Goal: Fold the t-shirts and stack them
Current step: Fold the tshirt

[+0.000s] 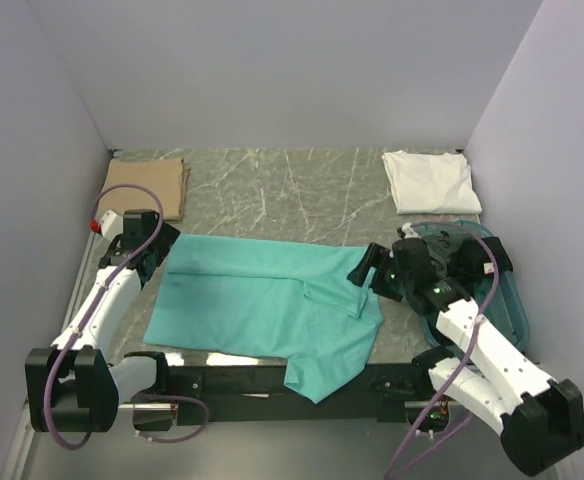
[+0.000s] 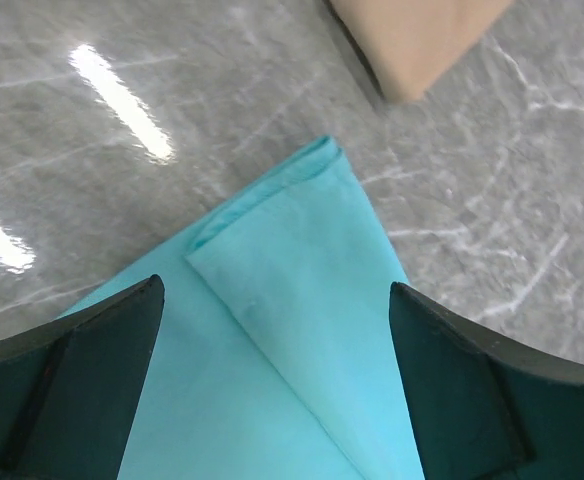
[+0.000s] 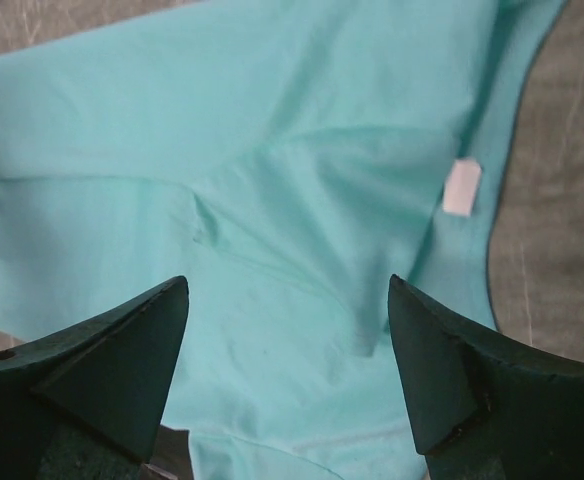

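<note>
The teal soft-cloth short-sleeved t-shirt (image 1: 262, 300) spills one flap over the near edge of the grey marbled table (image 1: 302, 190) at 6 o'clock. The flap's hanging weight could drag the fold askew. The rest of the shirt lies at the centre, its far strip doubled over.

At 9 o'clock the left gripper (image 2: 277, 300) hovers over the doubled corner, jaws spread and holding nothing. At 3 o'clock the right gripper (image 3: 287, 290), just as slack and empty, hangs above the collar end near the white neck label (image 3: 461, 187). A pinch from here could catch a single layer and peel the fold open.

The right arm crowds the rigid blue-green plastic tub (image 1: 517, 300) and could knock it. Beyond, a folded tan cloth t-shirt (image 1: 150, 185) waits at 11 o'clock and a folded white cloth t-shirt (image 1: 430, 180) at 1 o'clock.
</note>
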Controlling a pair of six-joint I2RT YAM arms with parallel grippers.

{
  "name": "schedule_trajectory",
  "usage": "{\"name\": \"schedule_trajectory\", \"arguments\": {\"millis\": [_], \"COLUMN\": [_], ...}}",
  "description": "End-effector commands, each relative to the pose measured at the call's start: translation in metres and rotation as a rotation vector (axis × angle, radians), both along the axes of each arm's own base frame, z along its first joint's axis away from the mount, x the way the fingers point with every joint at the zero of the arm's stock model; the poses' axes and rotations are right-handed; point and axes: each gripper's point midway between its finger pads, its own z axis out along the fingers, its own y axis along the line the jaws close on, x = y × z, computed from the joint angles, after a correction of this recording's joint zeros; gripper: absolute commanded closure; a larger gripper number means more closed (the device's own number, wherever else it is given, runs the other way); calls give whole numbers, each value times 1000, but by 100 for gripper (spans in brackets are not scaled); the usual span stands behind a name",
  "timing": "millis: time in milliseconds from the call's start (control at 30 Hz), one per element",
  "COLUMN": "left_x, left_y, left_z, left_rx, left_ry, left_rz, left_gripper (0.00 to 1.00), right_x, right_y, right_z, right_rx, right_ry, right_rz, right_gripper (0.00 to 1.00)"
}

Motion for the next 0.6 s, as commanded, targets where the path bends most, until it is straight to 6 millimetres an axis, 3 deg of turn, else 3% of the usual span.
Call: {"name": "schedule_trajectory", "arguments": {"millis": [0,233,267,300,400,567], "left_x": [17,40,43,45,50,57], "left_y": [-17,-51,-53,-54,-53,-55], "left_z": [16,-9,-11,-21,-36,-54], "left_rx": [-37,-122,-121,-123,-117,-124], "left_ry": [-68,-61,-56,-30,18,56], "left_rz": [-105,-263,-276,-280,-277,-280], "left_gripper": [1,1,0,1,1,1], "right_x": [29,65,70,78,93,107], "right_y": [9,20,15,16,4,-5], "right_z": [15,-5,-19,-17,-40,-75], "right_rx": [-31,-112,-159,-173,-226,-277], "right_ry": [-58,10,50,49,116,239], "right_rz": [31,74,53,51,13,19], "right_gripper": [13,12,12,12,13,13]}}
